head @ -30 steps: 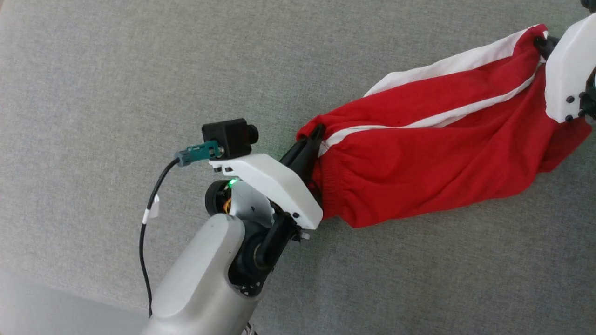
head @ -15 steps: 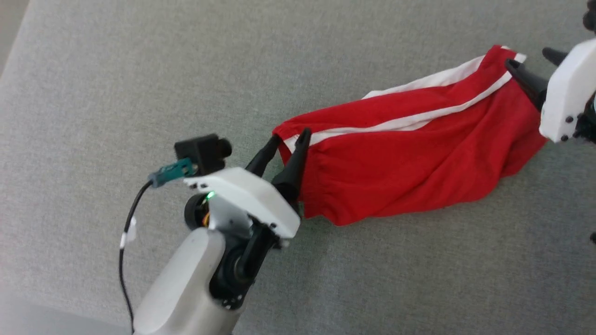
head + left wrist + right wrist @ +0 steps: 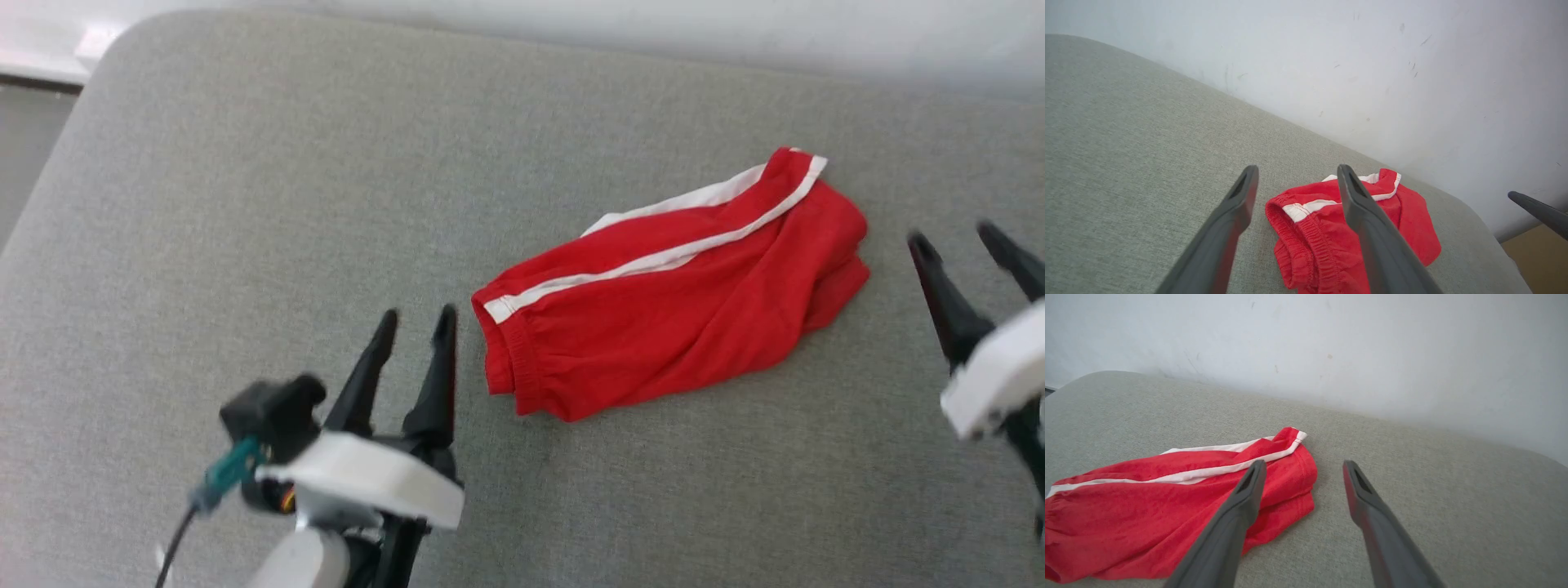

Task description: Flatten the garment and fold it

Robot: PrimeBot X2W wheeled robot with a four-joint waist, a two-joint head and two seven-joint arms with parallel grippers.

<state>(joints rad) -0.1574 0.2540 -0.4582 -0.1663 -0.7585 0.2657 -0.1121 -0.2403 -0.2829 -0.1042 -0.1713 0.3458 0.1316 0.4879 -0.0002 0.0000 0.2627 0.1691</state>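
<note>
garment (image 3: 669, 314), long axis diagonal, waistband lower-left

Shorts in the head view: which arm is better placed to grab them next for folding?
Left, probably. The left gripper, open, stands just beside the waistband end of the shorts, while the right gripper, also open, sits farther off the hem end.

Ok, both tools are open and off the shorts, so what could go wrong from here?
The shorts lie wrinkled with layers stacked: folding now could set creases. The left tool sits close to the waistband: a grab there may pinch every layer.
</note>
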